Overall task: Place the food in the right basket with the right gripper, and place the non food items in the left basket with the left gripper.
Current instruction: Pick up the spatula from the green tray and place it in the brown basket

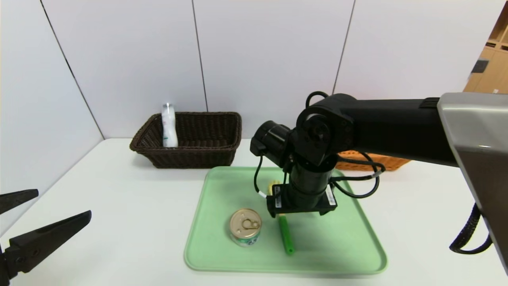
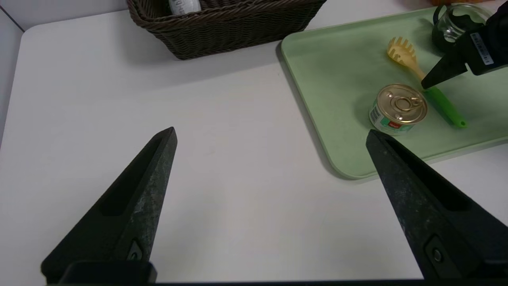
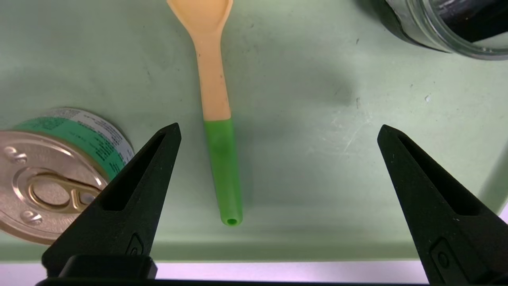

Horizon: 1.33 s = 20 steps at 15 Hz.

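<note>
Hovering open-fingered over the green tray (image 1: 357,238), right gripper (image 3: 278,131) astride the pasta spoon (image 3: 216,99) beside the tin can (image 1: 245,227), probably its target; left gripper (image 2: 270,139) open over the counter (image 2: 218,159).

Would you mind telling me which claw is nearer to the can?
Right. The right claw hangs open over the tray beside the can; the left claw is off the tray, over bare table.
</note>
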Available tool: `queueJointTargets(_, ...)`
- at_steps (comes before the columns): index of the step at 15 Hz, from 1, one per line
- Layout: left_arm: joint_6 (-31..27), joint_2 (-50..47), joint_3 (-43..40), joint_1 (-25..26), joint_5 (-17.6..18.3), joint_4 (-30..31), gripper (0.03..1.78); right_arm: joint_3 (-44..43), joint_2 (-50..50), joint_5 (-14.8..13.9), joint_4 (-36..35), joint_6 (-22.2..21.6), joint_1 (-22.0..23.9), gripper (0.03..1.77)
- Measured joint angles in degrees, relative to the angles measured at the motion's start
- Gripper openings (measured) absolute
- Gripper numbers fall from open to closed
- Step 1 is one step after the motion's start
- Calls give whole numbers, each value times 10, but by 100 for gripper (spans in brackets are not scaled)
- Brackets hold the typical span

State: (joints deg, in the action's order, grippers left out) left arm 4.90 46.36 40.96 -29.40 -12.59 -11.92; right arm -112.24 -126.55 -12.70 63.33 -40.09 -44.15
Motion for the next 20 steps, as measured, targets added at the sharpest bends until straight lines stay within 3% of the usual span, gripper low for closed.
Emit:
queueJointTargets(5, -7, 29, 31, 0, 0, -2, 169, 0, -2, 19, -2, 17, 19, 171)
queueJointTargets(8, -7, 43, 39, -1, -1, -3, 169, 0, -3, 54, -17, 32, 33, 171)
queueJointTargets(12, -7, 58, 45, -1, -1, -1, 169, -1, -7, 58, -32, 55, 35, 171)
queueJointTargets(20, -7, 62, 46, -2, 0, -1, 169, -1, -21, 56, -18, 58, 26, 171)
